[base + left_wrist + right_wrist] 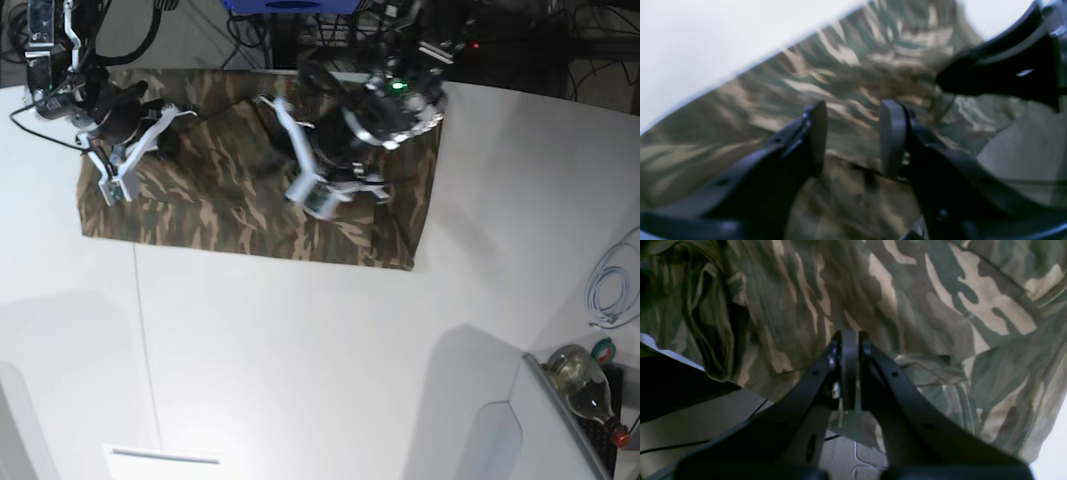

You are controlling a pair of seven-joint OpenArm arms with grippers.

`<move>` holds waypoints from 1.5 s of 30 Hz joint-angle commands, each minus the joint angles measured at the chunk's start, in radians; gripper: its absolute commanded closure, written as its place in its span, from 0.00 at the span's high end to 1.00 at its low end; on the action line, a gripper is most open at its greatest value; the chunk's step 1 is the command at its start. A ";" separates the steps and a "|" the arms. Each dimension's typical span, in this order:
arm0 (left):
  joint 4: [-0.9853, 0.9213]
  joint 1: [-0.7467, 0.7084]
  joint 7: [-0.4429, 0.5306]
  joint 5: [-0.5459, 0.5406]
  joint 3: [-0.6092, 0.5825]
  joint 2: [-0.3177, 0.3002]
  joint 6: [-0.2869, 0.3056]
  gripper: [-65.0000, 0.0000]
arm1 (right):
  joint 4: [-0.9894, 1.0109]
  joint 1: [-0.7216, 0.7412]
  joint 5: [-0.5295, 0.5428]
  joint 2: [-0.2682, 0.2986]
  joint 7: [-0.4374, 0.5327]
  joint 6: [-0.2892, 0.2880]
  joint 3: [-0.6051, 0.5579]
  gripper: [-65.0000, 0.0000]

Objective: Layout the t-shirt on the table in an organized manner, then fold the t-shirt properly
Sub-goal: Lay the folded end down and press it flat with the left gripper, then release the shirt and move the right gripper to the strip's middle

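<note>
The t-shirt (250, 205) is lying spread along the far side of the table (330, 370), its long axis running left to right in the base view, its near hem forming a fairly straight line and the cloth along the far edge looking bunched and rumpled under the two arms. The right gripper (849, 336) is sitting over the left end of the garment, and its wrist view is showing the pads pressed flat together with no fabric visible between them, so it is shut and apparently gripping nothing; camouflage cloth is filling the space beyond and to both sides of its tips. The left gripper (853, 133) is hovering over the middle-to-right part of the shirt, blurred in every view, with its two pads standing clearly apart and only cloth showing through the gap, so it is parted and holding nothing, though I cannot tell whether the tips are touching the fabric. What matters for the coming move is that the shirt is lying directly below and ahead of both sets of fingers, stretched crosswise between the arms: the right arm is nearer the left end, the left arm nearer the right end, so each looks placed to take its own side for flattening.
</note>
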State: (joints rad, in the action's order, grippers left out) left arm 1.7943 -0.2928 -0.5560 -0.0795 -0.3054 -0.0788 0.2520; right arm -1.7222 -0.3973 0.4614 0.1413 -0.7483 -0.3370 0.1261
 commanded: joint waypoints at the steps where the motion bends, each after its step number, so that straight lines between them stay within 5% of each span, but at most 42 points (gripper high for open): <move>1: 0.025 -0.010 0.012 0.002 0.042 -0.008 -0.035 0.16 | -0.017 0.001 0.009 0.008 0.014 -0.009 0.005 0.03; 2: 0.028 -0.018 0.012 0.002 0.081 -0.014 -0.058 0.03 | -0.017 0.001 0.009 0.008 0.014 -0.009 0.005 0.03; 3: 0.026 -0.019 0.012 0.002 0.110 -0.017 -0.072 0.00 | -0.017 0.001 0.009 0.008 0.014 -0.009 0.005 0.03; 13: -0.050 -0.018 0.014 0.002 0.302 -0.008 -0.098 0.00 | -0.015 0.005 0.007 0.008 0.014 -0.009 0.004 0.03; 25: -0.238 0.080 0.015 0.001 0.291 0.035 -0.135 0.00 | -0.015 0.005 0.007 0.008 0.014 -0.009 0.004 0.03; 29: -0.293 0.123 0.014 -0.004 0.190 0.052 -0.135 0.00 | -0.015 0.005 0.006 0.008 0.014 -0.009 0.005 0.03; 45: -0.554 0.402 0.014 -0.006 0.111 0.236 -0.135 0.00 | -0.015 0.008 0.004 0.008 0.016 -0.009 0.005 0.03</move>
State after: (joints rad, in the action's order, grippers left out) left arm 1.2201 0.0959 -0.5629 -0.0799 -0.1921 0.1505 0.1120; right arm -1.7214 -0.3939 0.4557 0.1429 -0.7513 -0.3370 0.1272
